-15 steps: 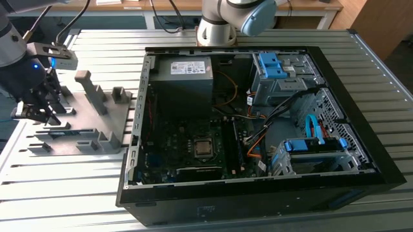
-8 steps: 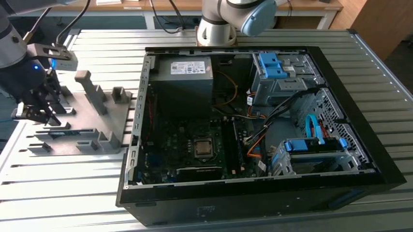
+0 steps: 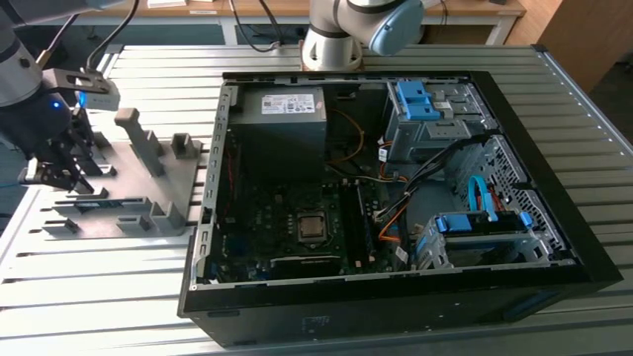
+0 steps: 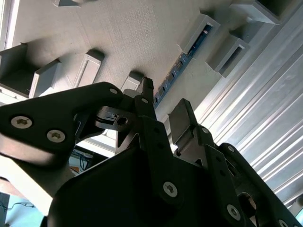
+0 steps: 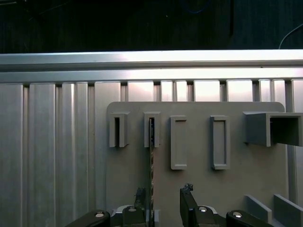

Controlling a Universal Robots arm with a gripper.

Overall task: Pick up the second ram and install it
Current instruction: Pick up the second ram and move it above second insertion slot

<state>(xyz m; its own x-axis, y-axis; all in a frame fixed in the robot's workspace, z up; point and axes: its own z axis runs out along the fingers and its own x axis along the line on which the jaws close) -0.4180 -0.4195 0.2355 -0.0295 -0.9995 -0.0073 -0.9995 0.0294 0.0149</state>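
Observation:
The second ram (image 5: 151,161) stands on its thin edge in a slot of the grey fixture plate (image 5: 199,189); its blue-green edge (image 4: 182,61) also runs along the plate (image 4: 132,38) in the second wrist view. My gripper (image 5: 163,196) is open just above the stick. One black finger (image 5: 139,195) is close beside the stick and the other finger (image 5: 186,194) stands well clear on the far side. In the exterior view the gripper (image 3: 61,167) hangs low over the fixture plate (image 3: 129,185) at that view's left.
An open black computer case (image 3: 554,222) lies on the slatted metal table (image 3: 89,297), with the motherboard (image 3: 296,222) exposed inside. Grey upright blocks (image 3: 138,137) rise from the fixture plate. The arm's base (image 3: 331,44) stands behind the case.

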